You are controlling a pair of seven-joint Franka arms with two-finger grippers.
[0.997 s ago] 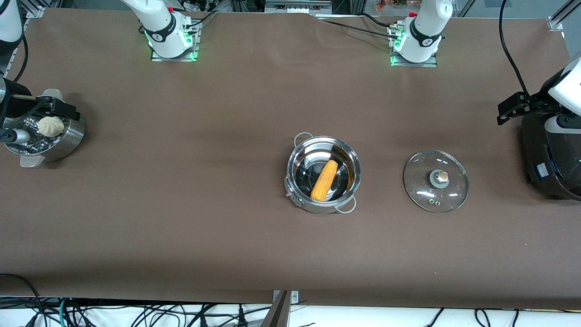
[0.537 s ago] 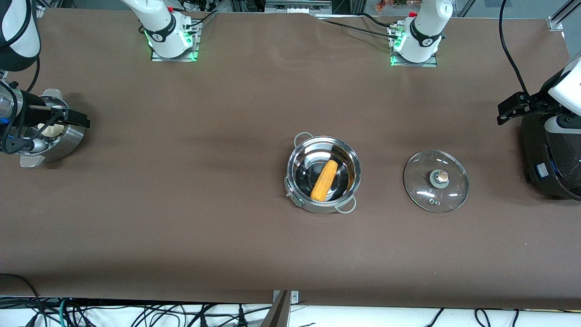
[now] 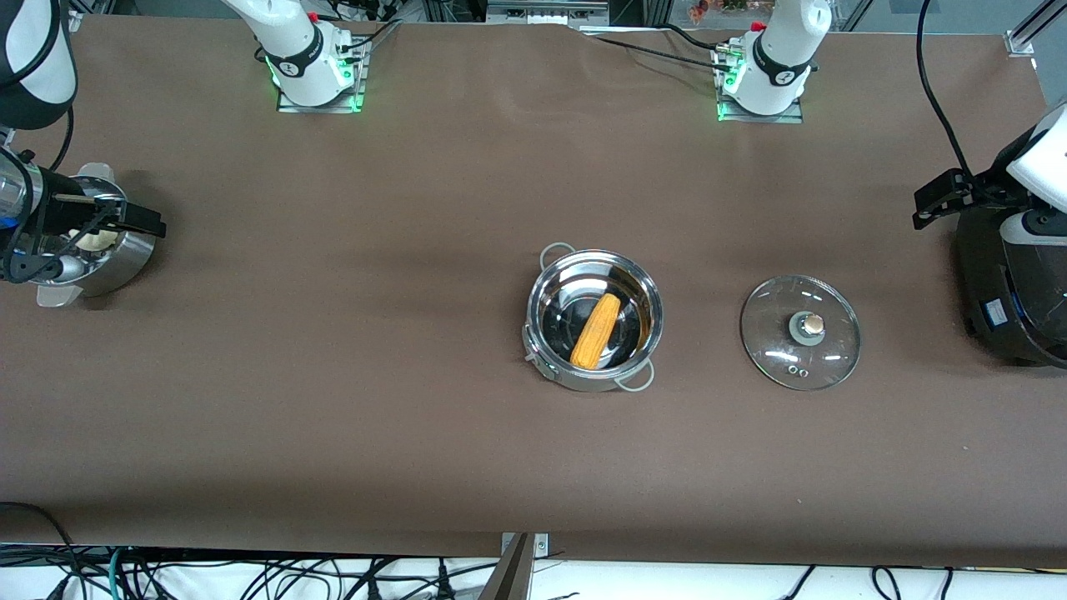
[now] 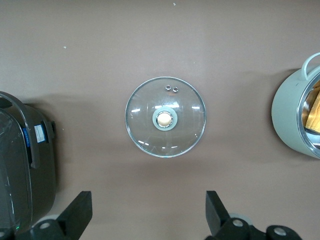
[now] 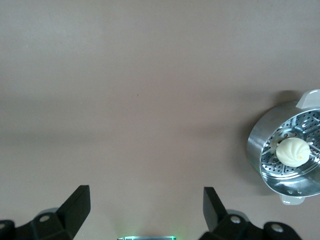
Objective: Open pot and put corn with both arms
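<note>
Front view, from the right arm's end of the brown table point(image 3: 333, 400) to the left arm's: the right gripper point(image 3: 137, 218) hangs over a steel steamer pot point(image 3: 125, 258) with flat handles, in which a round white bun point(image 3: 98, 242) sits partly hidden under the arm. Its fingers stand spread wide with nothing between them, as the right wrist view confirms, where both black fingers point(image 5: 75, 207) frame bare tabletop and the steamer pot point(image 5: 257, 150) with its bun point(image 5: 294, 151) lies off to one side.

Near the middle of the table stands the pot point(image 3: 593, 318), shiny stainless steel with thin wire loop handles, uncovered. The corn point(image 3: 595, 332), a yellow-orange cob, lies slantwise inside it on the bottom.

Beside the pot, toward the left arm's end and apart from it, the glass lid point(image 3: 800, 332) rests flat on the table, its copper-coloured knob point(image 3: 812, 324) upward.

At the table's edge the left gripper point(image 3: 938, 200) is held in the air above the black rice cooker point(image 3: 1009, 292), which stands near the lid. Its fingers are likewise spread apart and empty: the left wrist view looks straight down past both fingers point(image 4: 77, 212) at the lid point(image 4: 165, 117), with the rice cooker point(image 4: 22, 165) at one side and the pot's wall point(image 4: 292, 115) at the other.
</note>
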